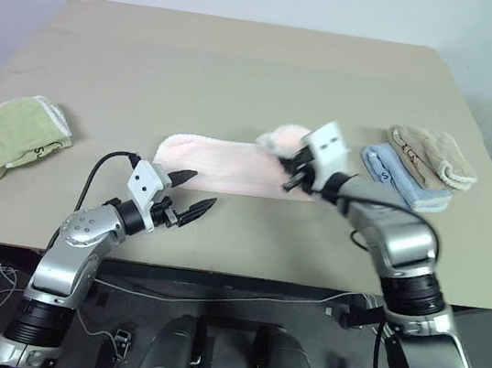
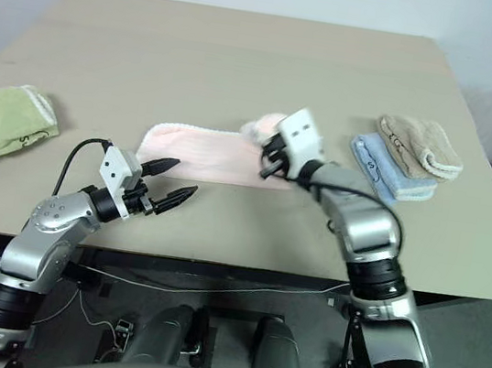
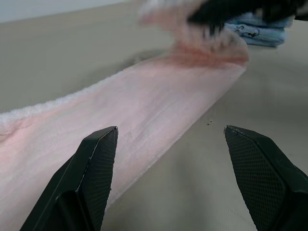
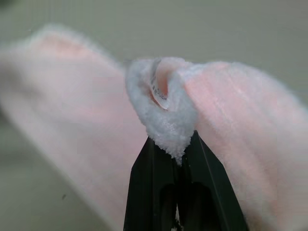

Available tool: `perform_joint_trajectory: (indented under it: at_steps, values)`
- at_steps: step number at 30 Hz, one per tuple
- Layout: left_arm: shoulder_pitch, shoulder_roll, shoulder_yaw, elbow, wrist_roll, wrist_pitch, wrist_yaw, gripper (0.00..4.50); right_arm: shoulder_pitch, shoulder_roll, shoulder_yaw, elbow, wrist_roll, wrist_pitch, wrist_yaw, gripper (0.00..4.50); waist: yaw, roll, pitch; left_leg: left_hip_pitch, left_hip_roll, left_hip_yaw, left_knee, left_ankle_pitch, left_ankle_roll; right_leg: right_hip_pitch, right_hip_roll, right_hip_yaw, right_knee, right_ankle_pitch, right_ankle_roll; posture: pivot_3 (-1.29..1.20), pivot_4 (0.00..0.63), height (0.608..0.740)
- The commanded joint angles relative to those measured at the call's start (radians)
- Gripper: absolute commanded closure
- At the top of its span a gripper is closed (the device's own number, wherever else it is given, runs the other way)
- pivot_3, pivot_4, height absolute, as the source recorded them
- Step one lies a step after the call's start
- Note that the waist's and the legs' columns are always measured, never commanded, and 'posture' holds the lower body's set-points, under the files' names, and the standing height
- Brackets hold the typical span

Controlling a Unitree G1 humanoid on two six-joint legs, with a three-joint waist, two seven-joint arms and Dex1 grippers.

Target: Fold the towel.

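The pale pink towel (image 1: 221, 165) lies flat across the middle of the table, its right end lifted off the surface. My right gripper (image 1: 281, 150) is shut on that raised end, and the pinched white-edged corner (image 4: 166, 122) bunches above its fingers. My left gripper (image 1: 193, 191) hovers open just in front of the towel's left part, near the table's front edge, with nothing between its fingers (image 3: 91, 163).
A light green folded towel (image 1: 14, 136) lies at the table's left edge. A beige folded towel (image 1: 434, 154) and a light blue one (image 1: 404, 177) sit together at the right. The table's front edge (image 1: 214, 270) runs just below both arms.
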Motion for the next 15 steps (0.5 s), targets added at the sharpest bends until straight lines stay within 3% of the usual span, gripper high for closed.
perform_joint_trajectory:
  at_steps: [1,7,15]
  values:
    - [0.005,0.003,0.017,-0.03,-0.004,-0.025,0.001,0.81,0.015,-0.065,-0.133,-0.063,0.05,0.062,0.007,4.48,-0.003,0.0,0.0,0.0,0.0,0.0,0.0,0.0,0.0,0.0,0.0,0.0,0.0,0.0,0.0,0.0,0.15,0.74]
    - [-0.018,-0.003,0.001,-0.006,0.0,-0.028,-0.013,0.81,0.037,-0.121,-0.111,-0.079,0.027,0.052,0.03,4.48,-0.01,0.001,0.0,0.0,0.001,0.0,-0.001,0.0,0.0,-0.001,0.001,0.0,0.0,0.0,0.0,0.0,0.15,0.74]
    - [-0.042,-0.012,-0.011,0.015,0.005,-0.034,-0.023,0.81,0.0,0.009,0.091,0.012,-0.042,-0.021,0.049,4.48,-0.007,0.001,0.0,0.0,0.001,0.0,-0.001,0.0,0.0,-0.001,0.001,0.0,0.0,0.0,0.0,0.0,0.15,0.74]
